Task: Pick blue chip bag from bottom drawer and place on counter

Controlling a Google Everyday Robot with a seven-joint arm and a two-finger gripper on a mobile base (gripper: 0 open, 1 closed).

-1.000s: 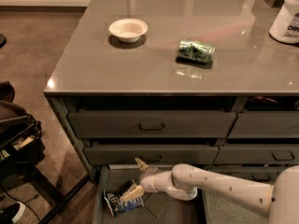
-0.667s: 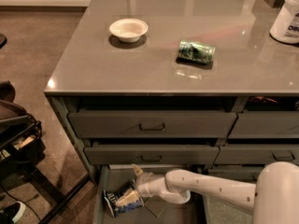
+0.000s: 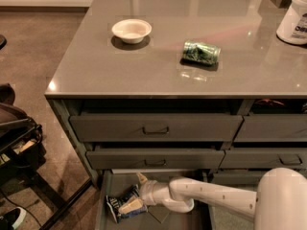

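Note:
The blue chip bag (image 3: 120, 204) lies crumpled at the front left of the open bottom drawer (image 3: 104, 202), white lettering up. My gripper (image 3: 135, 192) reaches into the drawer from the right on a white arm and is open at the bag's right end. One finger (image 3: 141, 178) points up toward the drawer above. The other finger (image 3: 130, 206) lies across the bag's top. The counter (image 3: 144, 66) is the glossy grey-brown top above the drawers.
On the counter stand a white bowl (image 3: 131, 30), a crushed green can (image 3: 201, 52) and a white tub (image 3: 293, 18) at the right edge. Two drawers with pull handles (image 3: 156, 129) hang over the bottom drawer. A dark cart (image 3: 17, 147) stands on the floor at left.
My gripper has moved left and down in the bottom drawer, closer onto the blue chip bag. The bag has stayed in place.

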